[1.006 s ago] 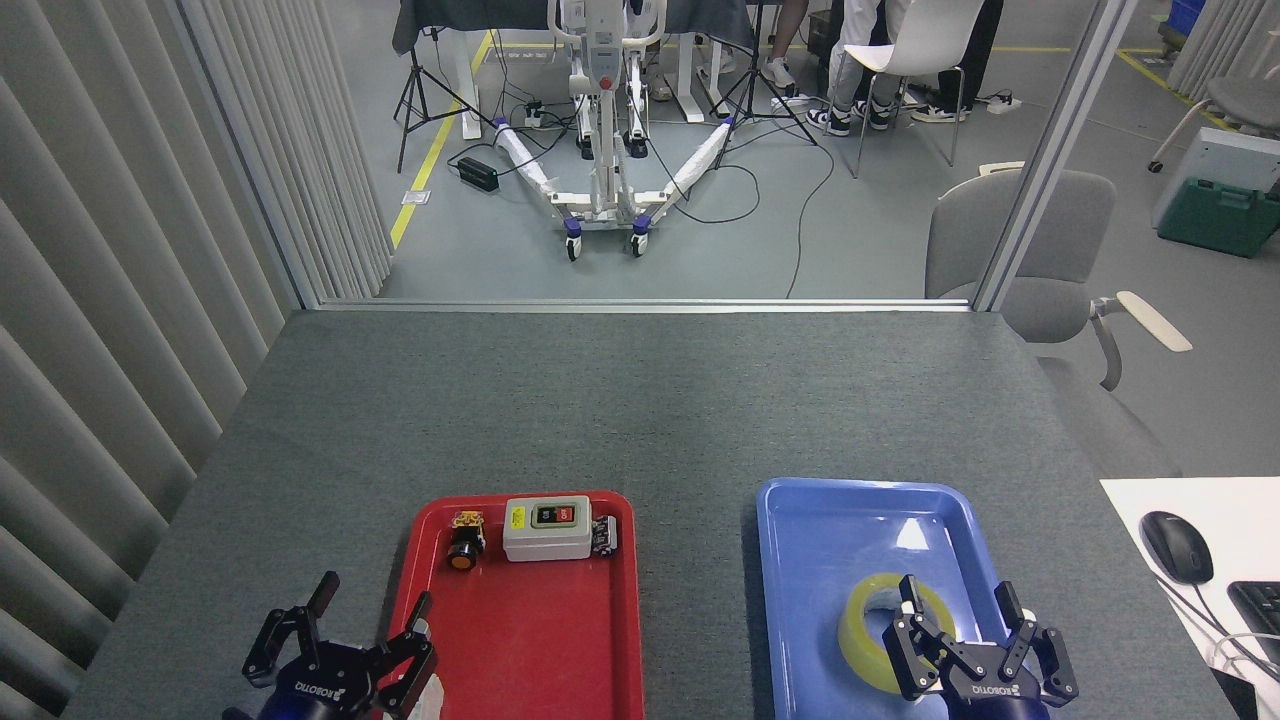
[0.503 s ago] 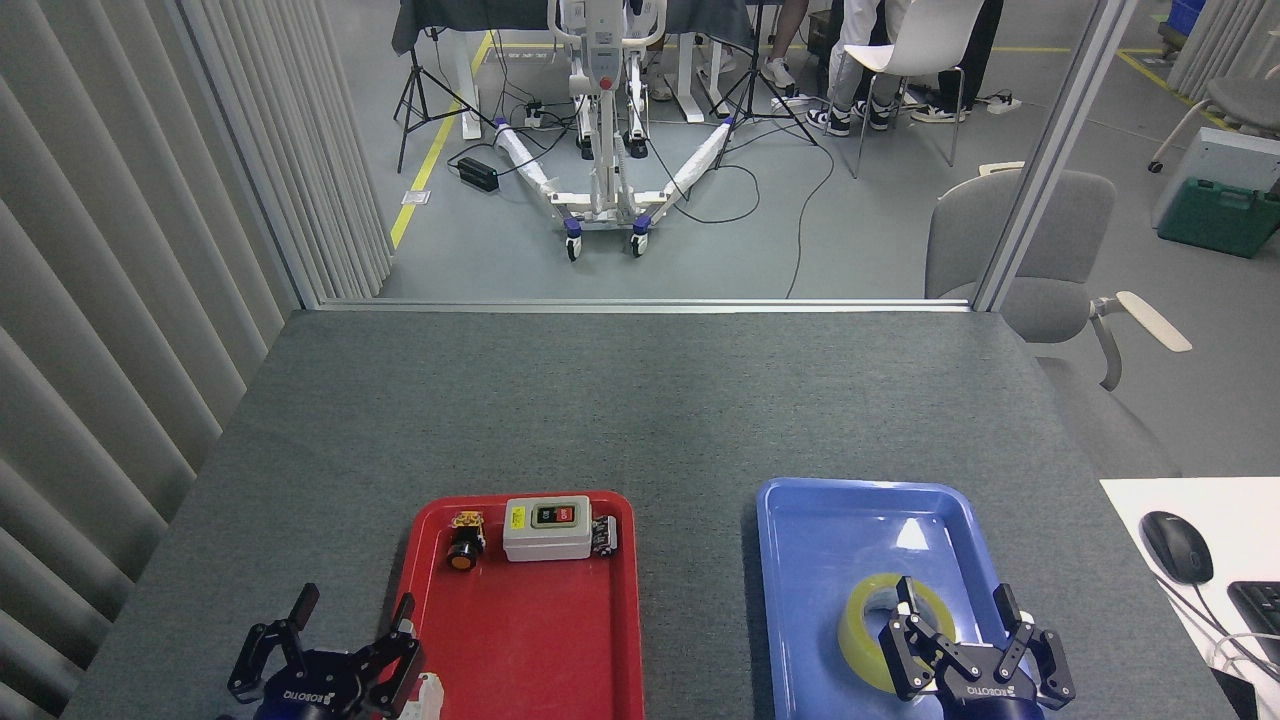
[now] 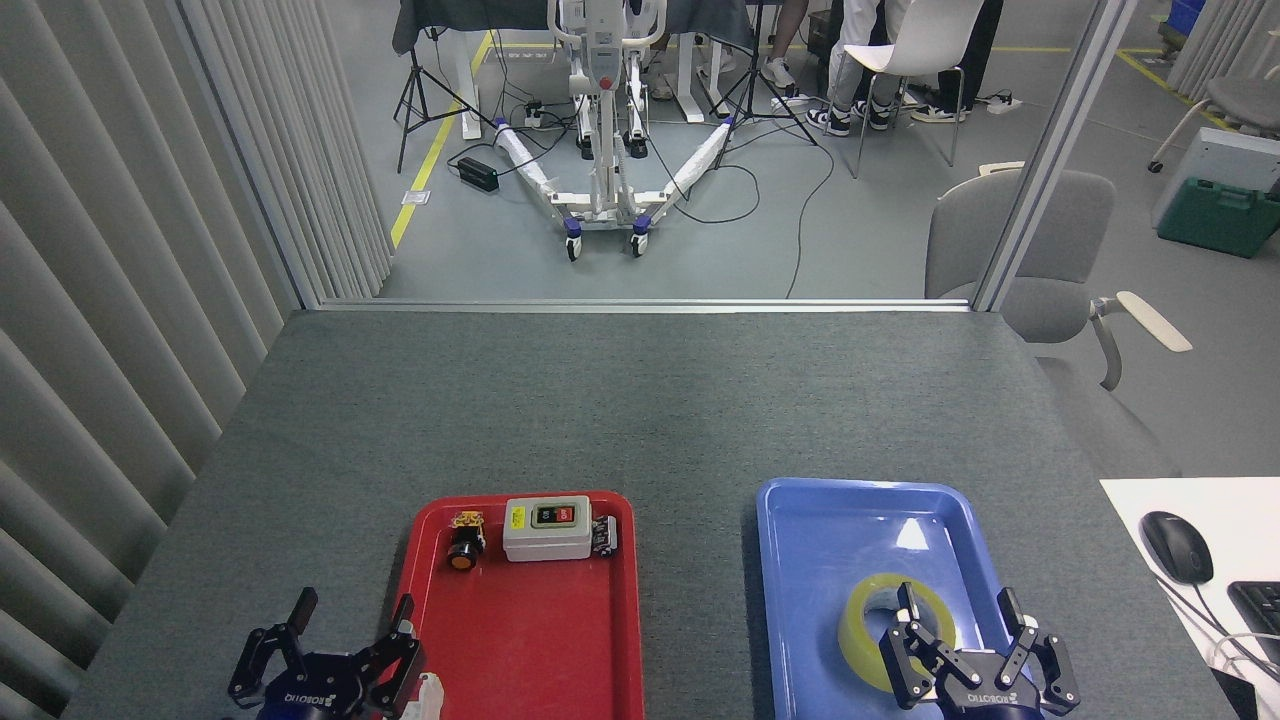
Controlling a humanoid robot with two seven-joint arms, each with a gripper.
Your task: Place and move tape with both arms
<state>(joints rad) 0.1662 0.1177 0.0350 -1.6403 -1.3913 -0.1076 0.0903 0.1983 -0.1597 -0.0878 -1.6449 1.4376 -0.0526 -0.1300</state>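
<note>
So your tape [image 3: 868, 625] is lying flat in the near half of the blue tray [image 3: 800, 560], with its round opening facing up toward the camera; being a ring, it has no real long axis across the tray, and its core axis stands roughly upright from the tray floor. You can see the blue tray floor through the hole, and the near right part of the roll is hidden behind your right gripper [image 3: 960, 628]. That gripper sits spread wide over the roll's near right edge, one finger over the hole and the other outside the rim toward the tray's right wall, so its fingers are not closed on the roll; whether they touch the tape you cannot tell from here. Judging by this, the pickup is not yet done and the whole of the moving and placing is left. Your left gripper [image 3: 350, 640] hangs with fingers spread and nothing between them, just at the near left edge of the red tray [image 3: 540, 640], well apart from the tape. At that tray's far end stands a grey switch box [image 3: 546, 528] with a small push button [image 3: 463, 545] to its left and a small part to its right.
</note>
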